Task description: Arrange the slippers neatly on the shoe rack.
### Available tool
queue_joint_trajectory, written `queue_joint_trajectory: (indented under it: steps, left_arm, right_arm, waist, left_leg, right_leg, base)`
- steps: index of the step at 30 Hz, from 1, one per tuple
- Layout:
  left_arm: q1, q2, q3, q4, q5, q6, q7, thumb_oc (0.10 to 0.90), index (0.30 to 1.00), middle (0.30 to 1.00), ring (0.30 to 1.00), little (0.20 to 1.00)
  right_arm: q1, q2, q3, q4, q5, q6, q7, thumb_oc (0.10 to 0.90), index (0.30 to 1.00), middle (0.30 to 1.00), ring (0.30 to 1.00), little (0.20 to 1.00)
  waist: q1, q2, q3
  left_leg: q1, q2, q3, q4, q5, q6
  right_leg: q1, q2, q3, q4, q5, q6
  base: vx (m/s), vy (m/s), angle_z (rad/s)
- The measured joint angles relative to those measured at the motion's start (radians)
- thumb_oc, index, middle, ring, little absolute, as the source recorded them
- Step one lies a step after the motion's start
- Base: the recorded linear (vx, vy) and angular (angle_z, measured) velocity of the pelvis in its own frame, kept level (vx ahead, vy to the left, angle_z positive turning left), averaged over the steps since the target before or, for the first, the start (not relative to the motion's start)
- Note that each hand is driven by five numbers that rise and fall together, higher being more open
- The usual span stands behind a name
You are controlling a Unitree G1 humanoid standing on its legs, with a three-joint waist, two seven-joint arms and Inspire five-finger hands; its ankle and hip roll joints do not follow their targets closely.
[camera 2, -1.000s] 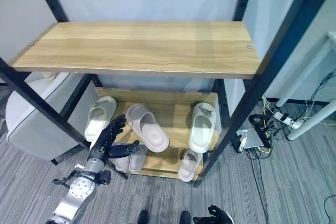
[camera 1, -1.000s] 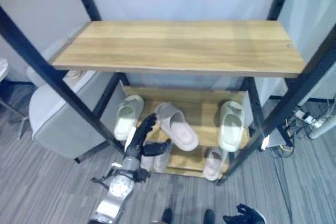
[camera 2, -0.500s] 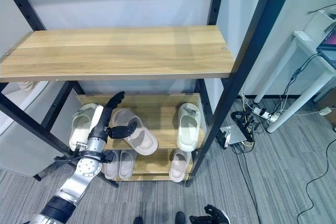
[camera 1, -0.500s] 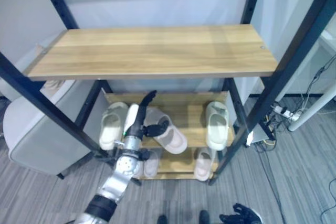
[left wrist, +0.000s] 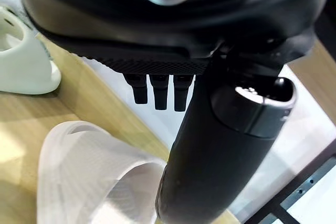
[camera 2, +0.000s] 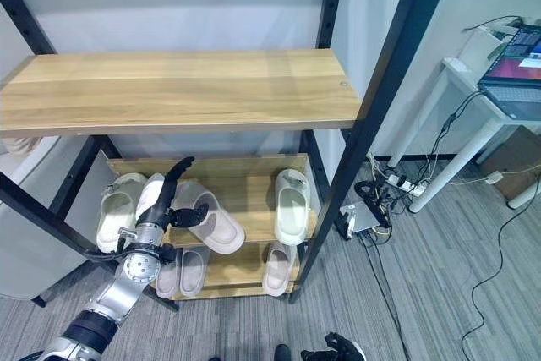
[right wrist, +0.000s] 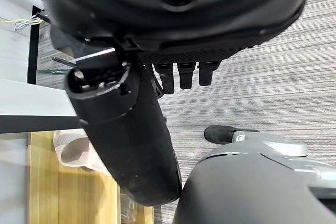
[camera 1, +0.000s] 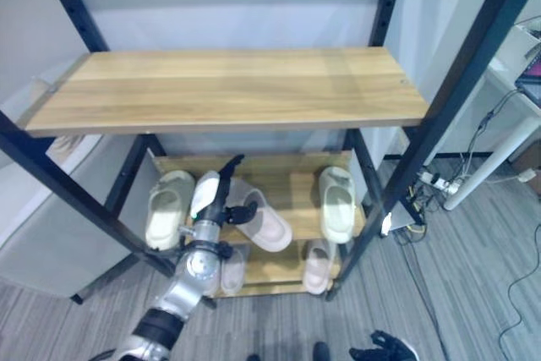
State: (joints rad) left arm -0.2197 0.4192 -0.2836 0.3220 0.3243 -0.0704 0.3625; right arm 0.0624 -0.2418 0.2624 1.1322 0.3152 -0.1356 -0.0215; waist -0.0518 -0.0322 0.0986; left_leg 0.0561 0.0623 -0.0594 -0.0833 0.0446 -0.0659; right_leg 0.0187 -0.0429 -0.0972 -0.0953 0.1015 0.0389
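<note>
On the shoe rack's middle shelf (camera 1: 296, 185) lie a pale green slipper (camera 1: 167, 209) at the left, a beige slipper (camera 1: 266, 224) lying askew in the middle and another pale green slipper (camera 1: 336, 203) at the right. Two slippers (camera 1: 232, 266) stand side by side on the bottom shelf, with a single one (camera 1: 317, 264) further right. My left hand (camera 1: 215, 200) is open over the beige slipper's far end, fingers straight and pointing into the shelf, thumb (left wrist: 220, 145) above the slipper's strap (left wrist: 89, 177). My right hand (camera 1: 385, 348) hangs open low by the floor.
A wide wooden top shelf (camera 1: 228, 90) overhangs the slippers, and black uprights (camera 1: 439, 90) frame the rack. A grey padded seat (camera 1: 51, 234) stands at the left. A white desk with a laptop (camera 2: 516, 57) and floor cables (camera 2: 397, 185) lie at the right.
The camera has shifted. My left hand has moved further in over the middle shelf by the beige slipper. The slippers have stayed put.
</note>
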Motion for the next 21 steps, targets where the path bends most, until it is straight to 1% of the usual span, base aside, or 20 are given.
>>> queue_joint_trajectory:
  steps: [5, 7, 11, 12, 13, 14, 21]
  left_arm:
    - [-0.005, 0.001, -0.002, 0.055, 0.033, 0.013, 0.0, 0.8, 0.9, 0.9, 0.9, 0.9]
    - [-0.006, 0.001, -0.004, 0.078, 0.04, 0.029, 0.0, 0.8, 0.9, 0.9, 0.9, 0.9]
    - [-0.006, 0.001, -0.006, 0.111, 0.04, 0.034, -0.001, 0.8, 0.9, 0.9, 0.9, 0.9]
    - [-0.006, 0.001, -0.006, 0.112, 0.04, 0.039, -0.002, 0.406, 0.309, 0.309, 0.309, 0.309]
    - [-0.007, 0.001, -0.006, 0.114, 0.04, 0.04, -0.002, 0.4, 0.3, 0.3, 0.3, 0.3]
    - [-0.011, 0.001, -0.006, 0.122, 0.037, 0.048, -0.007, 0.4, 0.3, 0.3, 0.3, 0.3]
    - [-0.04, 0.01, -0.005, 0.122, 0.035, 0.048, -0.013, 0.4, 0.3, 0.3, 0.3, 0.3]
  right_arm:
    - [0.008, 0.0, -0.001, -0.001, 0.0, 0.0, 0.001, 0.8, 0.9, 0.9, 0.9, 0.9]
    - [0.009, -0.001, -0.001, -0.002, 0.0, 0.0, 0.002, 0.8, 0.9, 0.9, 0.9, 0.9]
    - [0.018, -0.003, -0.001, -0.039, -0.001, 0.001, 0.003, 0.8, 0.9, 0.9, 0.9, 0.9]
    - [0.02, -0.003, -0.001, -0.038, -0.001, 0.001, 0.004, 0.8, 0.9, 0.9, 0.9, 0.9]
    - [0.02, -0.003, -0.001, -0.038, -0.001, 0.001, 0.004, 0.8, 0.9, 0.9, 0.9, 0.9]
    - [0.019, -0.003, -0.001, -0.038, -0.001, 0.001, 0.004, 0.8, 0.9, 0.9, 0.9, 0.9]
    - [0.024, -0.003, -0.002, -0.039, -0.002, 0.001, 0.006, 0.8, 0.9, 0.9, 0.9, 0.9]
  waist:
    - [-0.001, -0.003, -0.002]
    - [-0.002, -0.003, -0.002]
    - [-0.003, -0.004, -0.002]
    - [-0.003, -0.004, -0.002]
    - [-0.003, -0.005, -0.002]
    - [-0.003, -0.006, -0.002]
    - [-0.002, -0.012, -0.003]
  left_leg:
    - [0.0, -0.001, 0.004, 0.0, 0.0, 0.001]
    - [-0.001, -0.001, 0.005, 0.0, 0.0, 0.001]
    - [-0.003, -0.001, 0.007, 0.0, 0.0, 0.001]
    - [-0.003, -0.002, 0.009, 0.0, 0.0, 0.001]
    - [-0.003, -0.002, 0.01, 0.0, 0.0, 0.001]
    - [-0.002, -0.002, 0.011, 0.0, 0.0, 0.001]
    - [-0.002, -0.002, 0.014, 0.0, -0.001, 0.002]
  right_leg:
    - [-0.001, -0.001, 0.005, 0.0, 0.002, 0.0]
    - [-0.004, -0.001, 0.005, 0.0, 0.002, 0.001]
    - [-0.008, -0.001, 0.007, 0.0, 0.005, 0.001]
    - [-0.009, -0.001, 0.007, 0.0, 0.005, 0.001]
    - [-0.01, -0.001, 0.007, 0.0, 0.005, 0.001]
    - [-0.01, -0.001, 0.007, 0.0, 0.005, 0.002]
    - [-0.009, -0.001, 0.01, 0.0, 0.005, 0.002]
  base:
    - [0.01, 0.007, -0.02]
    - [0.0, 0.0, 0.0]
    - [0.0, 0.0, 0.0]
    - [0.0, 0.0, 0.0]
    - [0.03, 0.015, -0.04]
    - [0.02, 0.012, -0.03]
    - [0.0, 0.001, 0.0]
